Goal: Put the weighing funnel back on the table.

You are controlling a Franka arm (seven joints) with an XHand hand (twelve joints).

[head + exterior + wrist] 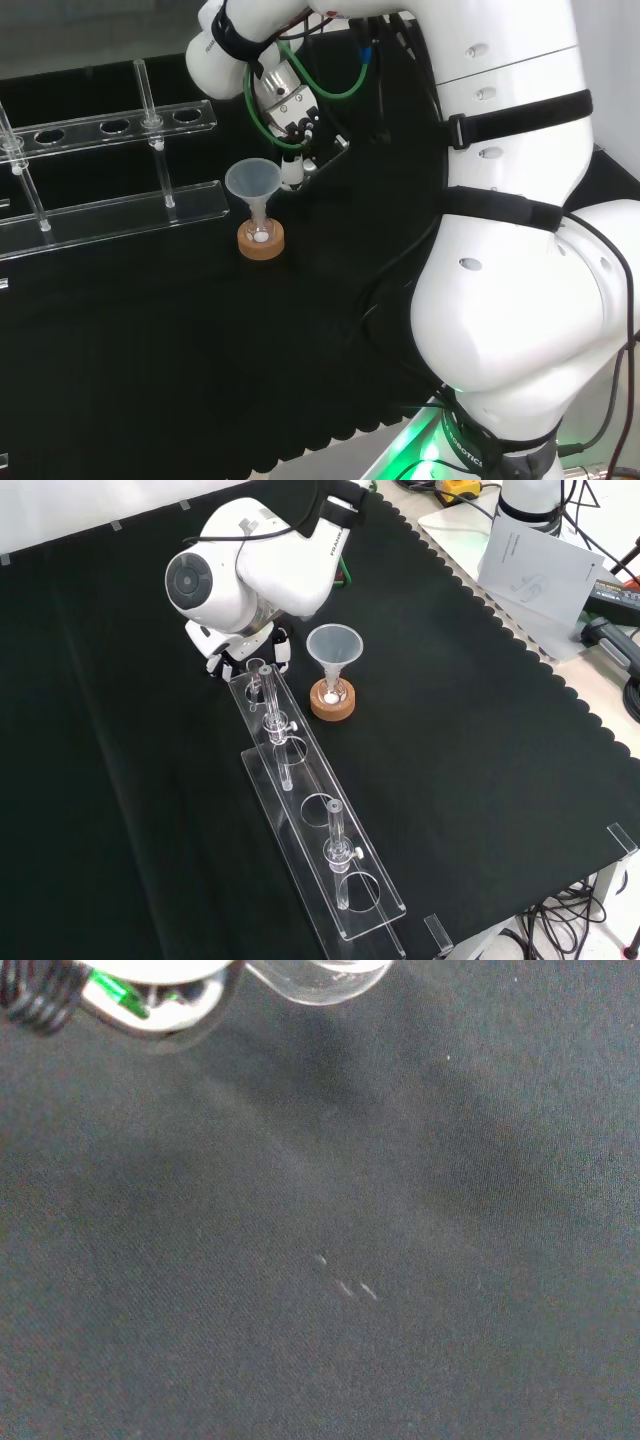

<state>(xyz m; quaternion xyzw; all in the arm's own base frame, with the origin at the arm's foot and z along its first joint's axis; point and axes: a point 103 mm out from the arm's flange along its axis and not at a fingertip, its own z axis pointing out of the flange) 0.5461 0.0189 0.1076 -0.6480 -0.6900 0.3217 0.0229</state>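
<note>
My robot hand hung just right of the funnel, which stood in a small flask on a cork ring; a clear rack stood left of it.

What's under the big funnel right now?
The funnel has its stem in a small flask on a cork ring. A white spot shows inside the flask. The cloth beneath the ring is covered.

funnel in flask on cork ring, rack just beside
</note>
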